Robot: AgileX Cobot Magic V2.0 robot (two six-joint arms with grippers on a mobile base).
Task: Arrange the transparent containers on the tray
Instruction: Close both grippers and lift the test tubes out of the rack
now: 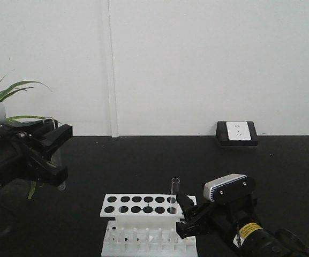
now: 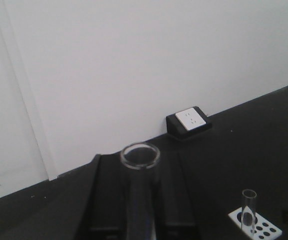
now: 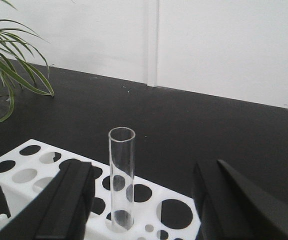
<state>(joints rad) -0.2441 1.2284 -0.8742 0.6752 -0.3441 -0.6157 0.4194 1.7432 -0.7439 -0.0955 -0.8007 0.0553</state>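
**Exterior front-facing view**
Left gripper (image 1: 58, 154): black fingers clenched on the held test tube (image 1: 61, 183), a long, narrow clear glass tube carried upright and clear of the black tabletop (image 1: 143, 166).
Right gripper (image 1: 188, 218): low, just beside the right end of the white holed tube rack (image 1: 138, 206). Its spread cannot be read from here.
Racked test tube (image 1: 175, 191): a second clear glass tube, standing upright in a hole at the rack's right end.
Bright yellow tray: not in view.

**Left wrist-mounted view**
Held test tube (image 2: 140, 165): its open, slightly flared rim points up, and its body runs down between the two dark fingers (image 2: 106, 200), which close on it from both sides.
Racked test tube (image 2: 248, 210): well apart, at lower right, upright in the rack corner.
Background: a white wall socket (image 2: 191, 118) at the foot of the wall.

**Right wrist-mounted view**
Right gripper (image 3: 144, 205): fingers (image 3: 69, 200) spread wide, one on each side of the racked test tube (image 3: 121, 175) and neither touching it. Nothing is grasped.
Rack: the other holes in view are vacant.
Background: a green plant (image 3: 11, 65) at left.

**Progress (judgement)**
Done: one tube is lifted, and the other is bracketed for a grasp.
Left: closing on and lifting the racked tube, then carrying both to the tray and laying them down. No tube is on the tray as far as the views show.
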